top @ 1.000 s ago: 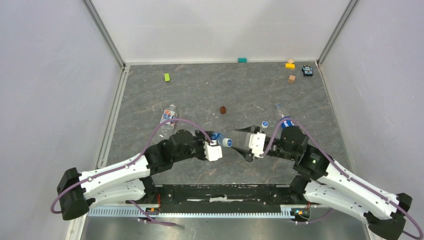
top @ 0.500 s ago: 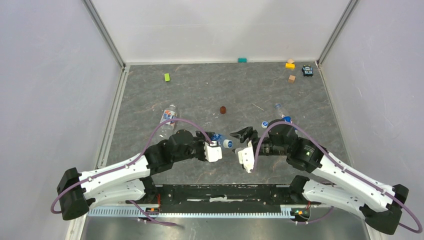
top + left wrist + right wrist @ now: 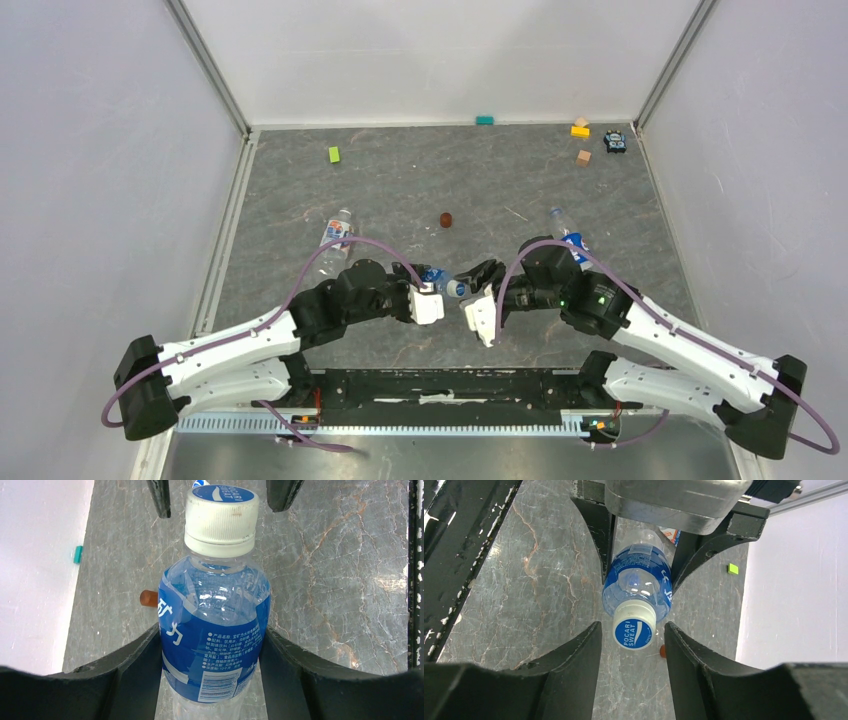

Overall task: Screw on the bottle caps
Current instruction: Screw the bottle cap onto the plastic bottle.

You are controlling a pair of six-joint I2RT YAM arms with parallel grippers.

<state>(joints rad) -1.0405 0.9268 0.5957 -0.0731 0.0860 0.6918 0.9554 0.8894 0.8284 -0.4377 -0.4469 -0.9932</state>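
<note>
The left claw [image 3: 213, 629] clamps the bottle [image 3: 215, 665] by its body, neck pointing ahead. This presents the cap [image 3: 634, 632] between the parted fingers of the right claw [image 3: 631, 626], which flank it without gripping, ready to twist.

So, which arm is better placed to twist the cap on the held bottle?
Right. The right gripper stands open on either side of the cap, lined up to close and turn. The left gripper is clamped around the bottle, steadying it.
</note>
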